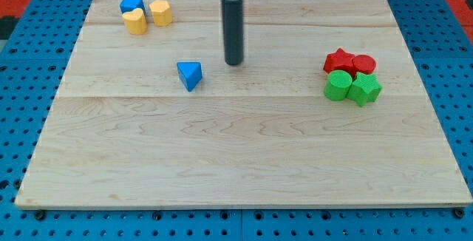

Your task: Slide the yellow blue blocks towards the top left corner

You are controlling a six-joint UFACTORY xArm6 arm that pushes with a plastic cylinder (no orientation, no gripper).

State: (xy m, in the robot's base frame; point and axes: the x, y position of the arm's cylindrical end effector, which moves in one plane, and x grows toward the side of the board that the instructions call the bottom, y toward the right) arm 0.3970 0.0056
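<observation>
my tip (234, 63) (bare rod, no pincer to report) sits right of blue triangular block (190, 75) mid-frame; get lower-right of it, push toward upper-left cluster

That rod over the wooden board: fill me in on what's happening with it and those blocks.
My tip rests on the wooden board, to the right of a lone blue triangular block and not touching it. A blue block and two yellow blocks already sit clustered near the top left corner. Two red blocks and two green blocks sit bunched at the view's right, untouched.
</observation>
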